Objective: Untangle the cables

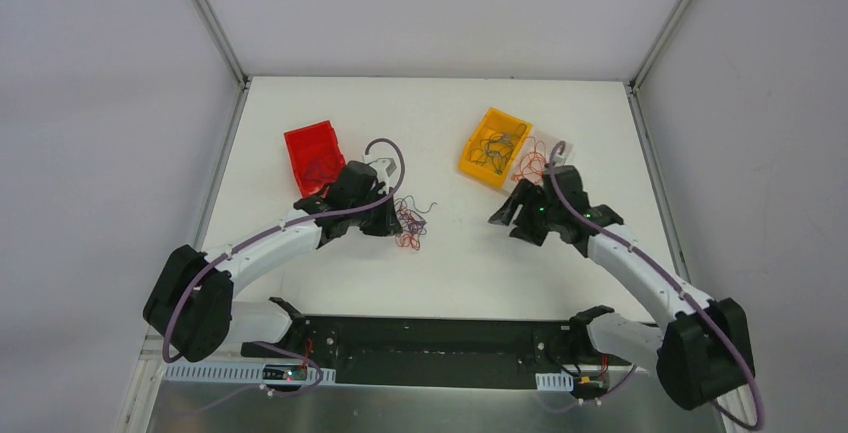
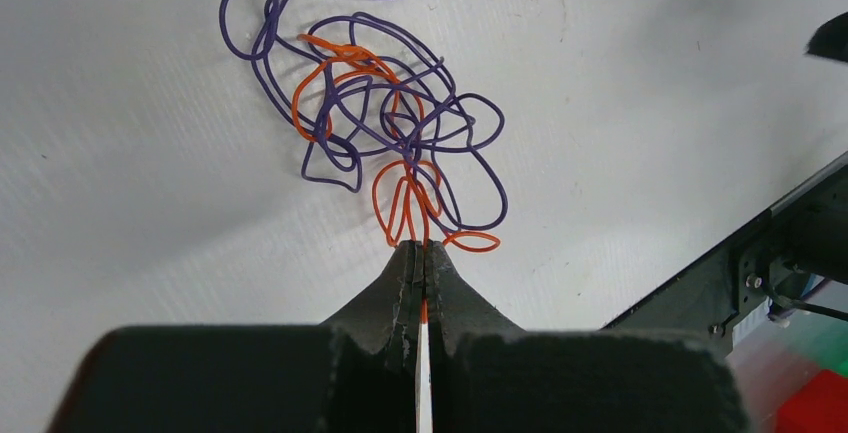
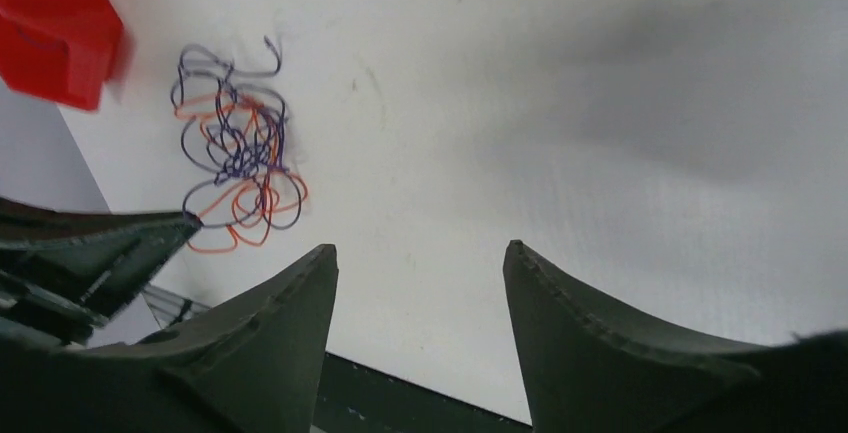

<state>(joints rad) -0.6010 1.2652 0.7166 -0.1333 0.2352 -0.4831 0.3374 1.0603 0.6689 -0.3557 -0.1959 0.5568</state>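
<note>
Orange wire is pinched tight in the left gripper, probably to pull it free from the knot of purple and orange cables on the white table. The right gripper is spread wide and holds nothing.

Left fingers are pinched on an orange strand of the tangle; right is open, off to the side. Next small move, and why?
Probably bring the right fingers across to the tangle and pinch a purple loop. The left fingers are shut on the orange wire, which weaves through purple loops; pulling it alone would likely drag the whole clump.
</note>
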